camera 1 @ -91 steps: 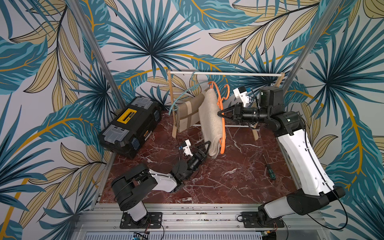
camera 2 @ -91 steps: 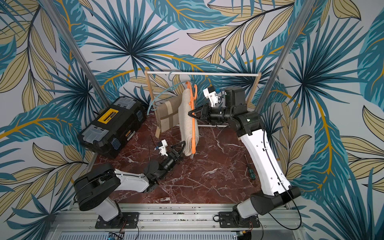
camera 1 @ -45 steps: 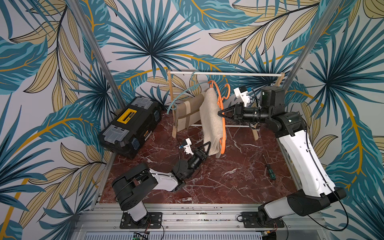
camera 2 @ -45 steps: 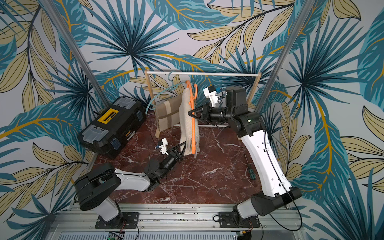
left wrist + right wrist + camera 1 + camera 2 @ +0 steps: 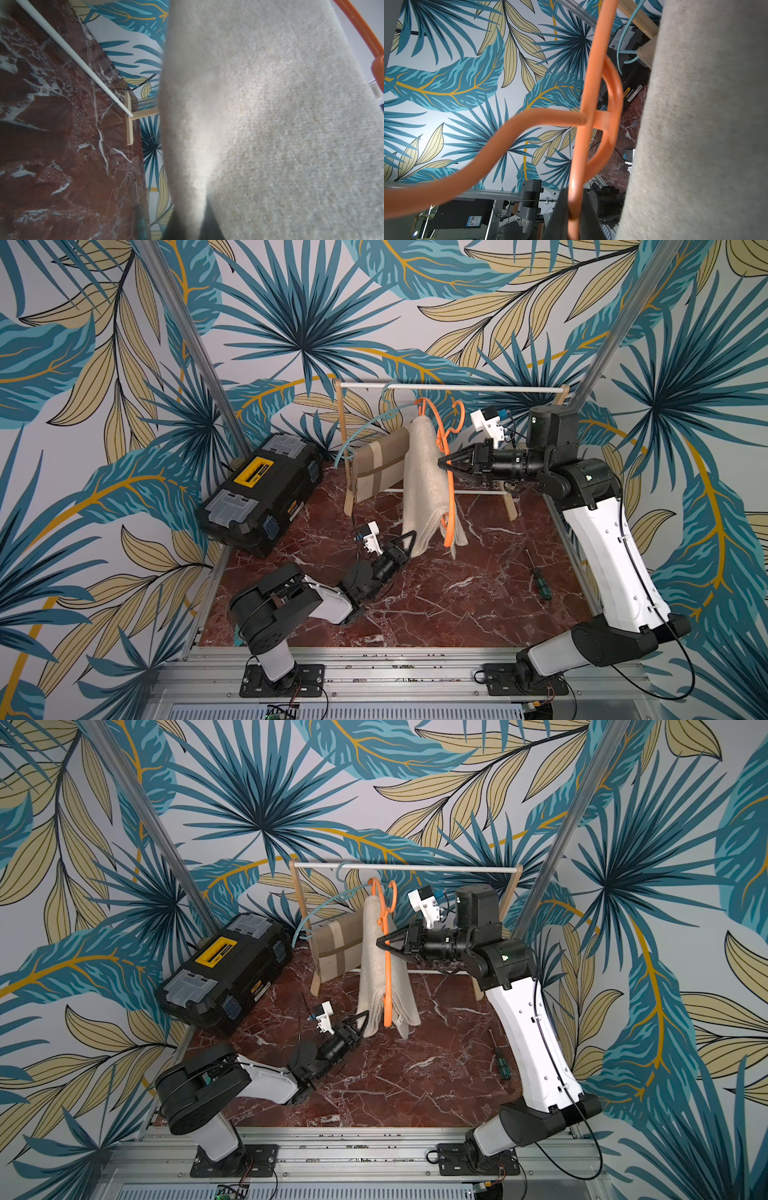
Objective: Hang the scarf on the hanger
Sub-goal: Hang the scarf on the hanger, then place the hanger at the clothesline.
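Observation:
The beige scarf [image 5: 424, 472] hangs folded over the orange hanger [image 5: 450, 489], its lower end well above the marble floor in both top views. My right gripper [image 5: 444, 462] is shut on the hanger's side bar at mid-height and holds it in front of the rack. The right wrist view shows that bar [image 5: 591, 83] clamped between the dark fingers [image 5: 560, 218], with the scarf [image 5: 706, 124] alongside. Low down, my left gripper [image 5: 409, 537] reaches the scarf's bottom corner. In the left wrist view a fold of scarf [image 5: 270, 124] runs between its fingers [image 5: 212, 224].
A wooden clothes rack [image 5: 453, 386] stands at the back. On it hangs a teal hanger with a brown checked cloth [image 5: 378, 466]. A black toolbox [image 5: 259, 489] lies at the left. A green-handled screwdriver [image 5: 538, 572] lies on the floor at the right.
My left gripper's jaws, wide open a second ago, have closed in on the scarf's lower corner. The right arm and the hanger have hardly moved.

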